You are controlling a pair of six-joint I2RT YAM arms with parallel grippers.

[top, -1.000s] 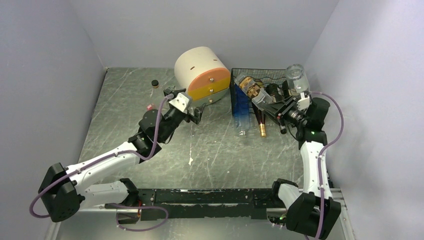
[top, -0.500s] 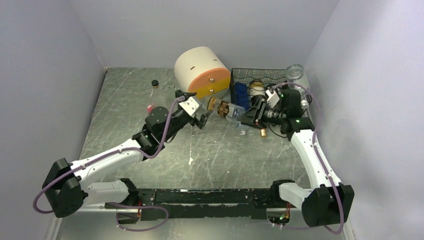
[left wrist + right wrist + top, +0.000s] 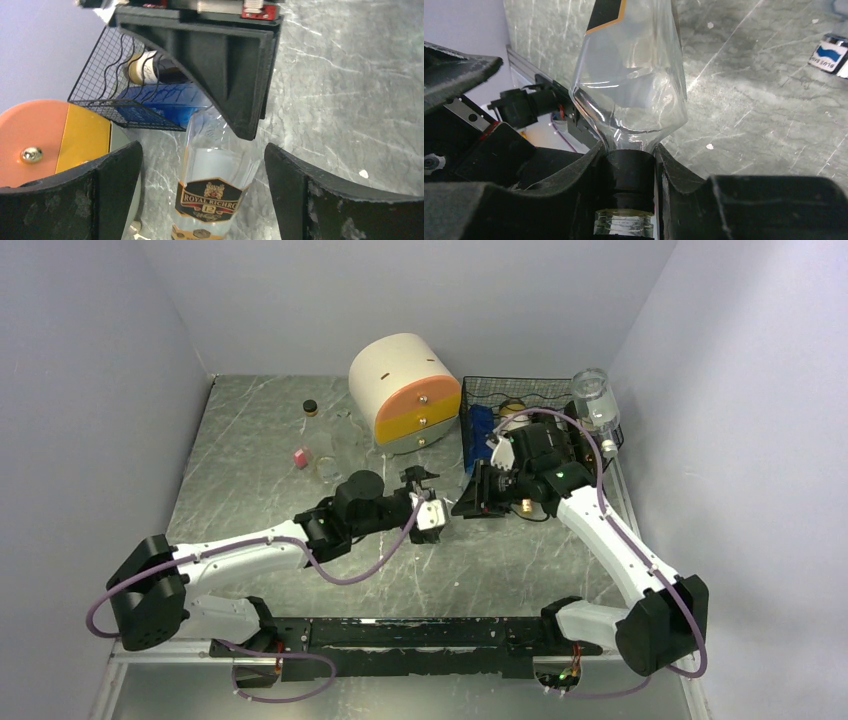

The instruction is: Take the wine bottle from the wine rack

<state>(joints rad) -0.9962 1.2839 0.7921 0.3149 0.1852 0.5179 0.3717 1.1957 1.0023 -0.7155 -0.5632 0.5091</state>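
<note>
You have a grey marbled table [image 3: 250,500] closed in by plain pale walls. At the back stands a cream drum-shaped drawer unit [image 3: 398,370], its round face banded orange and yellow and turned toward the near right. The left wrist view shows a small brass knob [image 3: 31,154] on the orange band. Left of the unit, near the back edge, sits a tall clear dark-capped bottle [image 3: 310,408]. Nearer to you lies a small pink object [image 3: 299,456], with a clear round piece of glassware [image 3: 328,468] just beside it. A large clear glass jar [image 3: 596,400] stands in the far right corner.
</note>
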